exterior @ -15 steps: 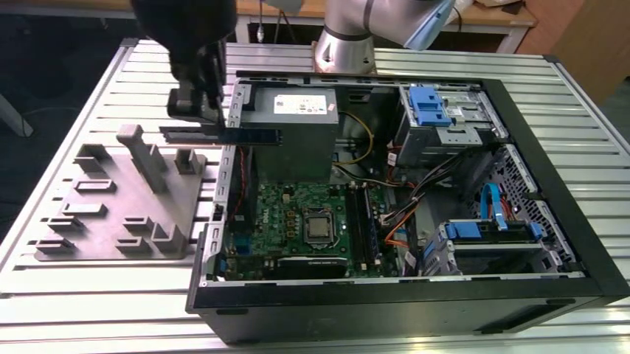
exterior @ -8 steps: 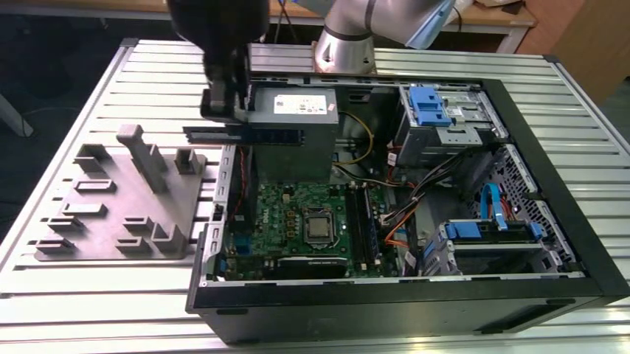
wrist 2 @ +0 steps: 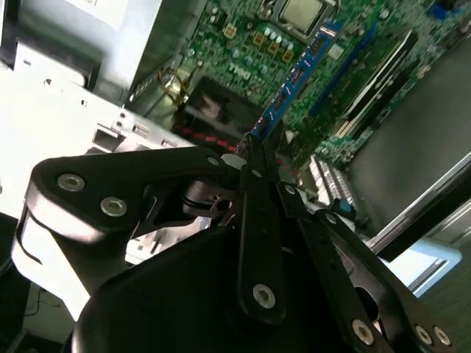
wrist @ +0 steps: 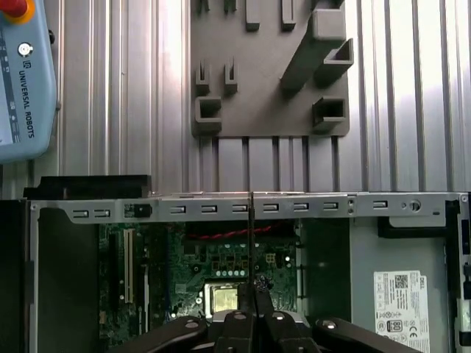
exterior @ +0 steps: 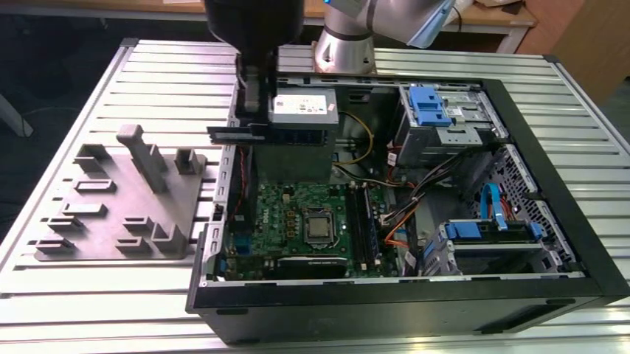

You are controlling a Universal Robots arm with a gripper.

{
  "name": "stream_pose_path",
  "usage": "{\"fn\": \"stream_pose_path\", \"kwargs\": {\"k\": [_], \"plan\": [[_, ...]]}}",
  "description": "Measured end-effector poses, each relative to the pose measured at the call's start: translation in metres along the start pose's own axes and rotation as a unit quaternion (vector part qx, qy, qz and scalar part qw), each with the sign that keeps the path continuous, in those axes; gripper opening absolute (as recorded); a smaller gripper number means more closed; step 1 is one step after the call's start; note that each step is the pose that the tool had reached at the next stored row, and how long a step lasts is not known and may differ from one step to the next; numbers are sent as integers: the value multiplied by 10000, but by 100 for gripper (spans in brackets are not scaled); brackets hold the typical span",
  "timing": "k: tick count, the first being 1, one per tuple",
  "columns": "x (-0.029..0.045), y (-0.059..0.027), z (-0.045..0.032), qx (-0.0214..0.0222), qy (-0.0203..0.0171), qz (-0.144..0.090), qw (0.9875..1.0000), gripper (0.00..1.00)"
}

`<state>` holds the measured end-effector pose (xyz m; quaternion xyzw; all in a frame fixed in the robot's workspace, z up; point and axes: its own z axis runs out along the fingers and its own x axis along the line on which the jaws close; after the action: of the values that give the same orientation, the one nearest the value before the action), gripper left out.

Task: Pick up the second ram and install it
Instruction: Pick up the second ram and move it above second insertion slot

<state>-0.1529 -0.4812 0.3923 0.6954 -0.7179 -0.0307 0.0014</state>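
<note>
Item 1, my gripper: black linkage fingers, closed edge-on around the second ram. It hangs over the far corner of the open computer case, on the exterior view's left.

Item 2, second ram: a long thin strip, clamped near its middle between my fingertips. In the exterior view it lies level in the air, just beside the power supply. It is clear of the board below. In the second wrist view its blue face runs out from my fingertips over the green board. In the first wrist view it shows as a thin dark line crossing the case's metal rim.

Item 3, motherboard: green, lying flat inside the case, with the processor socket near its middle.

Item 4, memory slots: long and black, beside the socket on the exterior view's right, well apart from the ram.

Item 5, grey fixture: a blocky plate with upright posts, on the slatted table just outside the case wall.

Item 6, blue drive cage: in the case's far corner on the exterior view's right.

Item 7, teach pendant: light blue, on the table beside the fixture.
</note>
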Motion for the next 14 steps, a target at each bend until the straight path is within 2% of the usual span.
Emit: {"fn": "stream_pose_path", "kwargs": {"k": [14], "plan": [[-16,-487,-20,-8,0,1,10000,8]]}}
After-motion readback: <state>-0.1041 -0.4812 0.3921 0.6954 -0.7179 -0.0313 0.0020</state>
